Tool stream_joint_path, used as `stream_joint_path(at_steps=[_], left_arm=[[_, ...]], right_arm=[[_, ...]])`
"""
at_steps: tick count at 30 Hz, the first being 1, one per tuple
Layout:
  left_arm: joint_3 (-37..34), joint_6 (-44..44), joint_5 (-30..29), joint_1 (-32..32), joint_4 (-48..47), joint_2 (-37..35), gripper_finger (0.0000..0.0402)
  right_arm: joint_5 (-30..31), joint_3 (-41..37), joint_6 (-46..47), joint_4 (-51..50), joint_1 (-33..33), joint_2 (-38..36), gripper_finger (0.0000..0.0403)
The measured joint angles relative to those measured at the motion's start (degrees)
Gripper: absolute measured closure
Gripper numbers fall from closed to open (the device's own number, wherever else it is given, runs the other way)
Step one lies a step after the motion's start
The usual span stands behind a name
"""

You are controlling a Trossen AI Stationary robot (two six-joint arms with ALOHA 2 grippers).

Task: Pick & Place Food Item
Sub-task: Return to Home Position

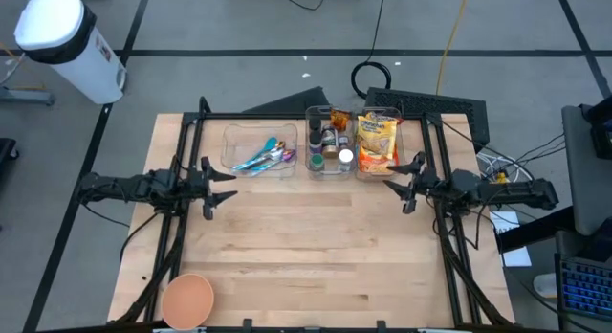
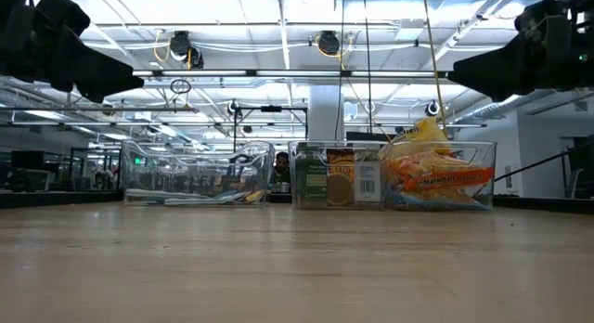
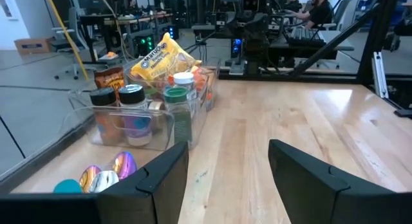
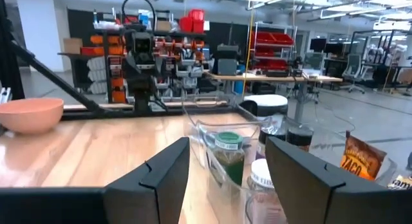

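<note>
Two grippers, both empty, and both mine. My left gripper [image 1: 222,187] hung above the table [image 1: 316,247] on its left side, just in front of the left transparent bin [image 1: 232,137]. Its fingers [image 3: 161,179] stood apart with bare wood showing between them. My right gripper [image 1: 400,188] mirrored it on the far side, in front of the right bin [image 1: 400,118]. Its fingers [image 4: 164,172] were likewise spread wide and held nothing.

And the spoons [image 1: 266,157]? They lay in the left transparent bin, a loose bundle of blue, white and violet slanting across its floor. From above they overlapped, so I could not count them for sure.

Next door, the middle bin [image 1: 311,113] held upright jars [image 1: 328,142] with dark, green and white lids. The right bin carried a yellow and orange snack bag [image 1: 377,142]. All three bins stood in a row along the table's back edge, the left one a little apart from the other two.

Down at the front left corner sat a peach bowl [image 1: 187,299], well apart from everything else.
</note>
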Motion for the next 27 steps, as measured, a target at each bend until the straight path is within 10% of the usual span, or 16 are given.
stream_joint_path(at_steps=[27], left_arm=[[0.04, 3.01, -0.22, 0.00, -0.04, 0.00, 0.0178]], right_arm=[[0.04, -0.07, -0.10, 0.04, 0.00, 0.38, 0.0204]])
